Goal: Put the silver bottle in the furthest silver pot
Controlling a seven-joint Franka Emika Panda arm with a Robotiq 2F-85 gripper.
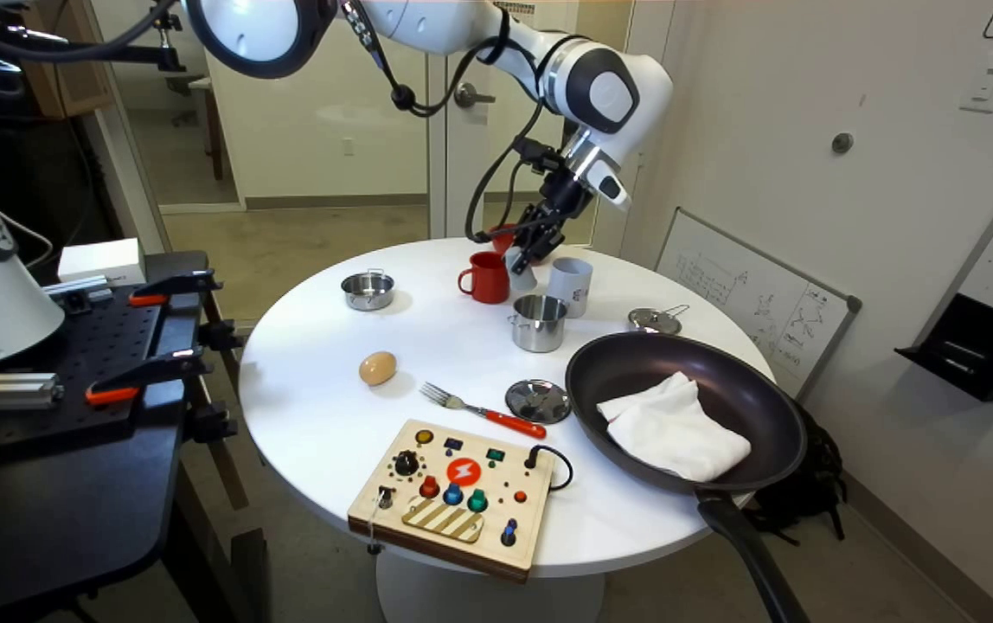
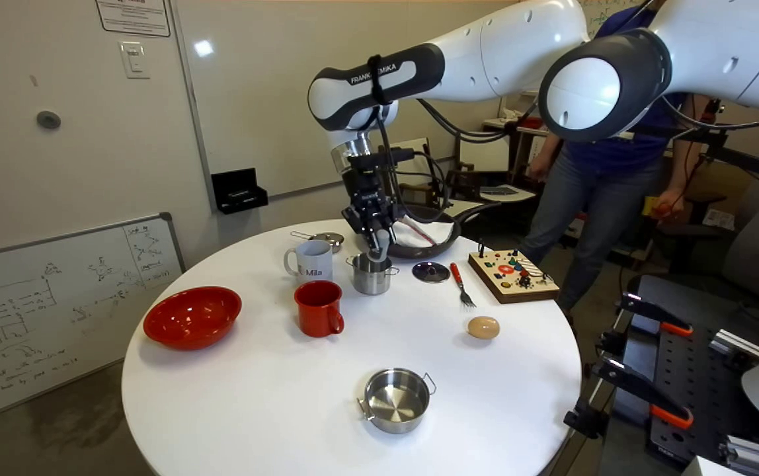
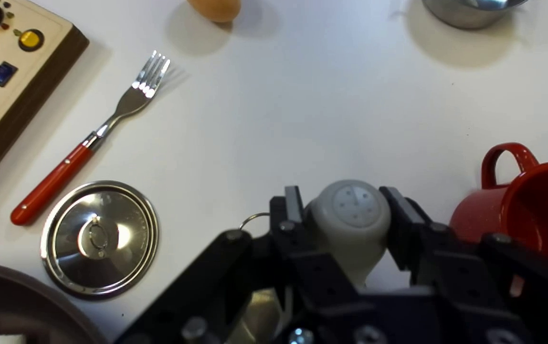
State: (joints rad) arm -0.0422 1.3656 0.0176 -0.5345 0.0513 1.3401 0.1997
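Nearest us, in an exterior view, a button box point(image 1: 496, 474) sits at the edge of a round white table point(image 1: 453, 346); to its right a frying pan point(image 1: 752, 407) holds a white cloth point(image 1: 678, 433), its black handle jutting past the tabletop. Beyond the box we find a red-handled fork point(image 1: 486, 414), a shiny lid point(image 1: 538, 401) just beside it, and an egg point(image 1: 377, 368) off to the left. Further back stand a tall pot point(image 1: 538, 333) and, well apart on the left, a shallow pot point(image 1: 368, 301). Behind the tall pot are a red mug point(image 1: 490, 279) and a white mug point(image 1: 570, 287), and between them, from where we look, the gripper point(image 3: 343, 205) is clamped on the silver bottle point(image 3: 355, 243), held up off the table; we cannot tell whether it is squarely over the tall pot. Beyond the mugs sits a red bowl point(image 2: 193, 317), whole in an exterior view. Past the table we see a scribbled whiteboard point(image 1: 756, 285) leaning against a pale wall point(image 1: 808, 69), a light switch point(image 1: 989, 82) higher up, and a door point(image 1: 465, 173) with a metal handle.
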